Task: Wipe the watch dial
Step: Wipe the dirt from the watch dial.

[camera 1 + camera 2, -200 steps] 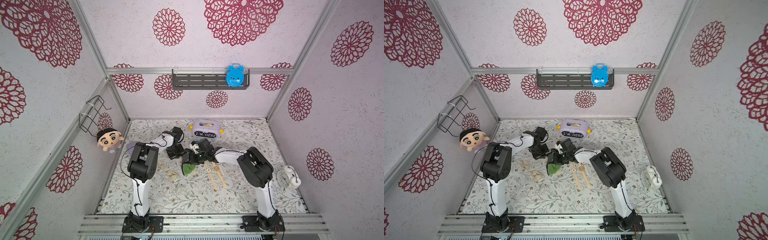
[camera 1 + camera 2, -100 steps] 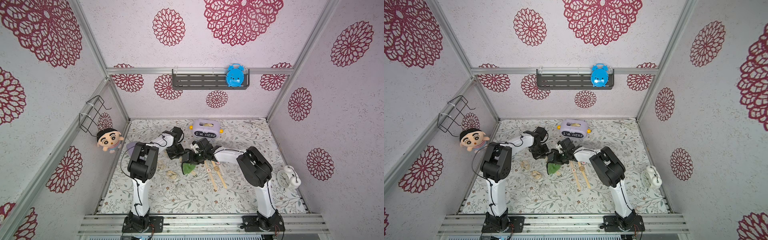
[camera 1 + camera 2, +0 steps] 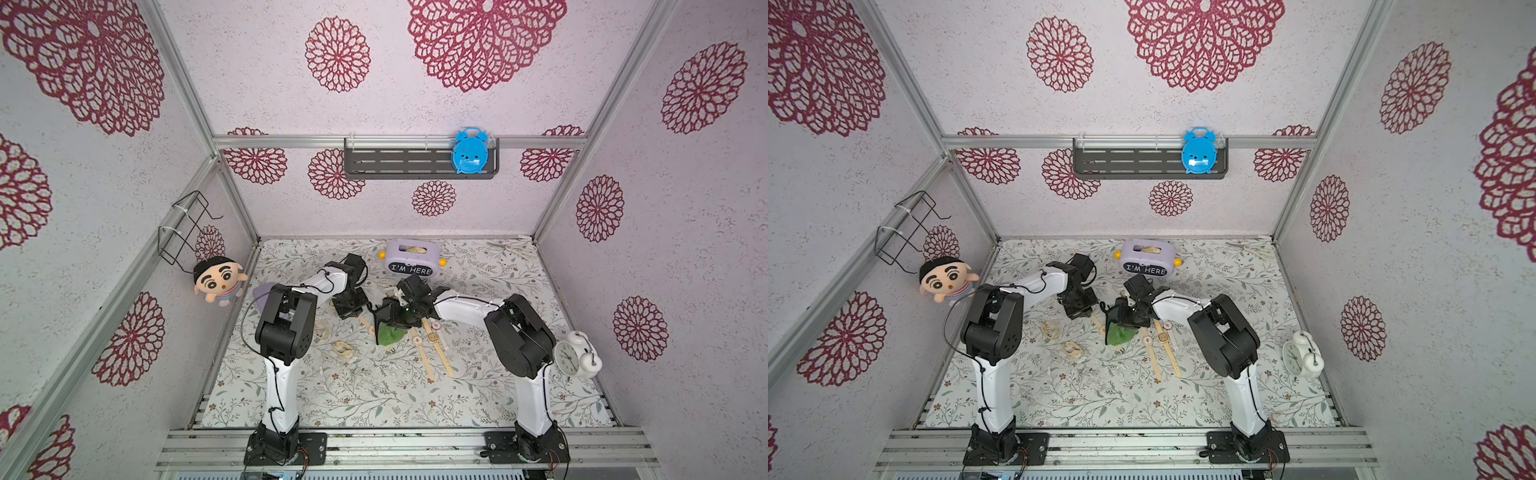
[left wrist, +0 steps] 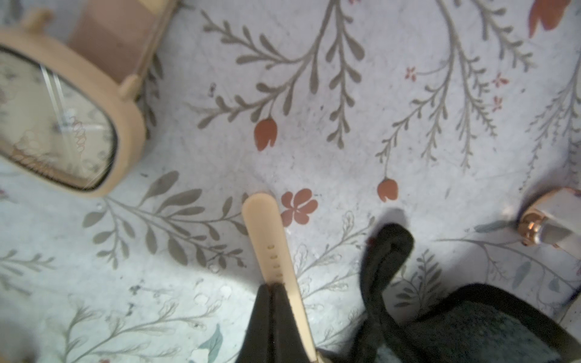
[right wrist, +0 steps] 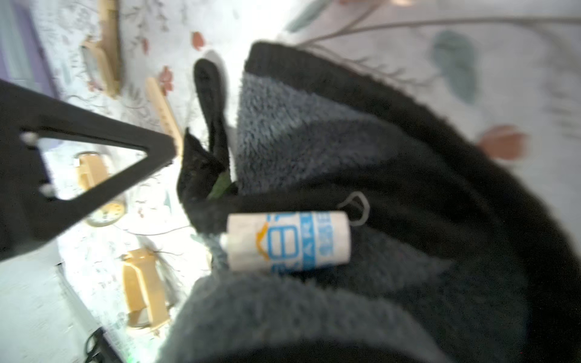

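The left gripper has its black jaws pressed together, and their tip bears down on a beige rubber watch strap that lies flat on the floral-printed table cover. The strap's punched free end pokes out past the fingertips; whether it is pinched or only pinned down cannot be told. The right gripper is just beside it, clamped shut on a fluffy grey cloth with a black border. The cloth fills most of the right wrist view and carries a white and blue rolled label. In both top views the cloth shows a green side bunched on the table below that gripper. The strap runs toward this bundle, and the dial of its watch is hidden there. In the left wrist view a second watch with a rounded beige case lies apart from the strap, face up. Two more beige-strapped watches lie side by side next to the cloth, and two coiled ones lie nearer the left arm. Behind the grippers stands a lilac box lettered "I'M HERE". A white twin-bell alarm clock is by the right wall, a blue alarm clock on the grey wall shelf, and a plush doll on the left wall.
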### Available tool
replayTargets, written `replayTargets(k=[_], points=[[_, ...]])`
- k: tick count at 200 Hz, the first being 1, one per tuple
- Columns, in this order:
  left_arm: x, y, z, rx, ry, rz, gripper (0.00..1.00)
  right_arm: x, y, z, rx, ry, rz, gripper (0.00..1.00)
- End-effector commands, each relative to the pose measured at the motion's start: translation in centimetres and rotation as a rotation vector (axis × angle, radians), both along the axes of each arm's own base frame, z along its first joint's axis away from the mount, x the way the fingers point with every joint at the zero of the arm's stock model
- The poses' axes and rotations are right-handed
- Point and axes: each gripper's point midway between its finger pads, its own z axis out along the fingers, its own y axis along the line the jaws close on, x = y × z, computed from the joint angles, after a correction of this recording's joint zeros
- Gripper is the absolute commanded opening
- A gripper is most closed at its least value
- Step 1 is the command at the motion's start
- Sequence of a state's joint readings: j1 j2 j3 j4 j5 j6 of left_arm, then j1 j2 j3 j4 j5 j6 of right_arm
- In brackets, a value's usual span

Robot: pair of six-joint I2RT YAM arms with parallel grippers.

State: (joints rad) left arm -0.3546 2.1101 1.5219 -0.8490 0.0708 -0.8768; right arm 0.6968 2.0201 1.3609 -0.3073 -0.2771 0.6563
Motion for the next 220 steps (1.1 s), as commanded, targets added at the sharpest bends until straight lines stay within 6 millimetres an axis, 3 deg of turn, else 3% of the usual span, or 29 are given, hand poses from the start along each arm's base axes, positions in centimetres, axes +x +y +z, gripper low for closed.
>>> replayTargets(k=[1,62,84,116,138,182,220], points=[[-0.4,-0.2,-1.9,0.005,0.031,-0.001,0.00,-0.8,-4.7,-0.7,-0.177,0.027,-0.020,0.00],[0.0,-0.5,-1.9,-0.004,0.030,0.002,0.00,-1.2,1.7,6.6,0.233,-0.021,0.117,0.00],[0.0,-0.6,-1.9,-0.005,0.031,0.000,0.00,-1.7,3.7,7.7,0.338,-0.011,0.148,0.00],[0.1,-0.7,-1.9,-0.005,0.032,-0.001,0.00,-2.1,5.9,7.7,0.416,0.014,0.196,0.00],[0.0,-0.7,-1.9,-0.006,0.034,0.000,0.00,-1.9,6.5,6.6,0.414,0.030,0.195,0.00],[-0.1,-0.6,-2.0,-0.005,0.037,-0.001,0.00,-2.4,6.0,2.0,0.288,0.058,0.216,0.00],[-0.1,-0.6,-1.9,-0.003,0.037,0.000,0.00,-4.1,3.4,-2.8,0.039,0.080,0.238,0.00]])
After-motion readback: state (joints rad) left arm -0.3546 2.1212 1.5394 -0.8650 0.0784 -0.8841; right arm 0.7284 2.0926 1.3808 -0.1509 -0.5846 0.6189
